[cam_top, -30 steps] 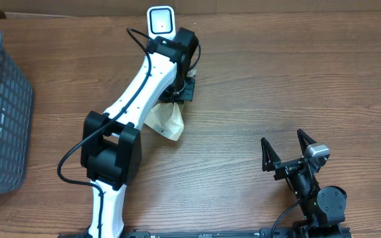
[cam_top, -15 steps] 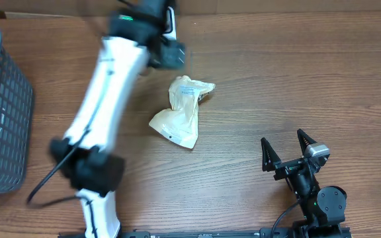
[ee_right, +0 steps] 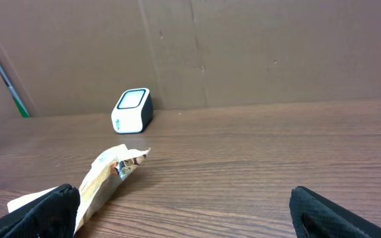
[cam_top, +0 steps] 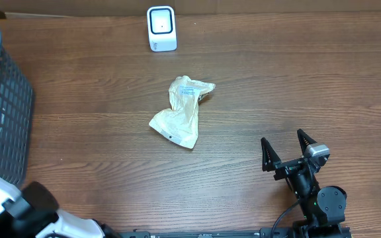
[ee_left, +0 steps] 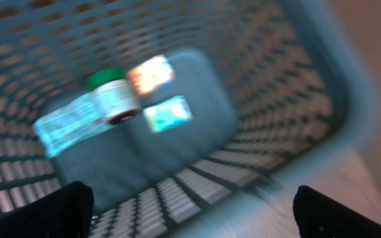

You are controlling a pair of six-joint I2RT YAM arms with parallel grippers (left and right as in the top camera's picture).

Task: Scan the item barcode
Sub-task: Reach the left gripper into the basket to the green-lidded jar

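Observation:
The item, a crumpled beige packet with a printed label, lies loose on the wooden table, also seen low left in the right wrist view. The white barcode scanner stands at the back edge. My left gripper is open and holds nothing; its blurred view looks down into the grey basket. Only part of the left arm shows in the overhead view, at the bottom left corner. My right gripper stands open and empty at the front right, well clear of the packet.
The grey mesh basket stands at the table's left edge. Inside it lie a green-capped bottle and colourful packets. A cardboard wall rises behind the scanner.
The left gripper opened and let go of the packet, which now lies on the table. The left arm swung fast from the scanner to the basket at the left. The right arm stayed still.

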